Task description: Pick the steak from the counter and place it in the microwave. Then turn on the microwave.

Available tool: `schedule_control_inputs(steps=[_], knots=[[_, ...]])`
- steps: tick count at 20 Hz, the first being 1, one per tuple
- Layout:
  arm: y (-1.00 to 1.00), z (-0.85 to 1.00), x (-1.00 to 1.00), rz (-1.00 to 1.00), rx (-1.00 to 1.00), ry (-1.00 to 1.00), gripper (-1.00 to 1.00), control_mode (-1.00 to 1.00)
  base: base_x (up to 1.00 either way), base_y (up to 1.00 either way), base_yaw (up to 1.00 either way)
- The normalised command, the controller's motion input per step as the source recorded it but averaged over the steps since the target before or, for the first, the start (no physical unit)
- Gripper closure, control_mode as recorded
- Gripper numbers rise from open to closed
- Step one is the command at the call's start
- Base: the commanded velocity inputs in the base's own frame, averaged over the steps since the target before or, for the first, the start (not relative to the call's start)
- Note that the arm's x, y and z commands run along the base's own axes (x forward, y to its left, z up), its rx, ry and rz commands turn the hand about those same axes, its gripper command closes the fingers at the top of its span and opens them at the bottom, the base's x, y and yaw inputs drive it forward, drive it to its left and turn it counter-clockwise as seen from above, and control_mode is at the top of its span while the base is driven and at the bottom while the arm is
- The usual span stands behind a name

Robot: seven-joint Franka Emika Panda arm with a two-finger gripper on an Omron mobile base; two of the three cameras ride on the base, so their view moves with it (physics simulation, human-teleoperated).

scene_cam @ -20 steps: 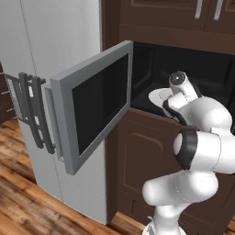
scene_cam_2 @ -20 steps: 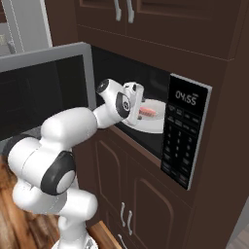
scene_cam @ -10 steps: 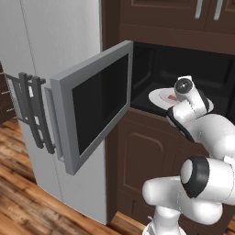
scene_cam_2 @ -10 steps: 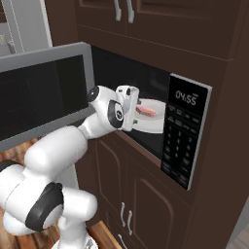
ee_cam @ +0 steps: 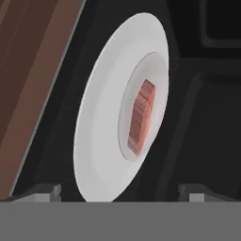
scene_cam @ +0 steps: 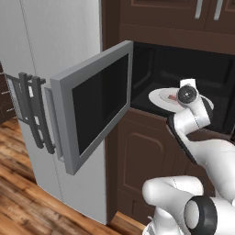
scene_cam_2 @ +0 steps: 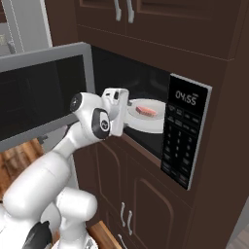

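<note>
The steak (scene_cam_2: 146, 111) (ee_cam: 141, 117), a small pinkish-red slab, lies on a round white plate (scene_cam_2: 138, 125) (ee_cam: 96, 141) inside the open microwave (scene_cam_2: 186, 133). From the left base view the steak (scene_cam: 172, 97) peeks out just left of the hand. My gripper (scene_cam_2: 125, 115) (ee_cam: 120, 193) hovers at the mouth of the microwave, pointing at the plate, open with nothing between its fingertips (ee_cam: 44, 192). It touches neither plate nor steak. The counter is out of view.
The microwave door (scene_cam: 92, 114) stands swung out wide to the left. Its keypad and display (scene_cam_2: 184, 98) sit on the right. Dark brown cabinets (scene_cam_2: 121, 189) surround it, and a grey fridge (scene_cam: 50, 55) stands at left.
The elbow has swung down and the hand has drawn back slightly from the microwave's inside. The steak and plate have stayed put. The jaws have stayed open.
</note>
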Motion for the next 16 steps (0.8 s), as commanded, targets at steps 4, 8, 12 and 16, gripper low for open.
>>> schedule_control_inputs(steps=[4,8,12,16], knots=[[0.25,0.32,-0.54,0.0,0.0,0.0,-1.0,-1.0,0.0,0.0,0.0],[0.19,0.37,-0.57,0.0,0.0,0.0,-1.0,-1.0,0.0,0.0,0.0],[0.08,0.39,-0.56,0.0,0.0,0.0,-1.0,-1.0,0.0,0.0,0.0],[0.04,0.34,-0.56,0.0,0.0,-0.02,-1.0,-1.0,0.0,0.0,0.0]])
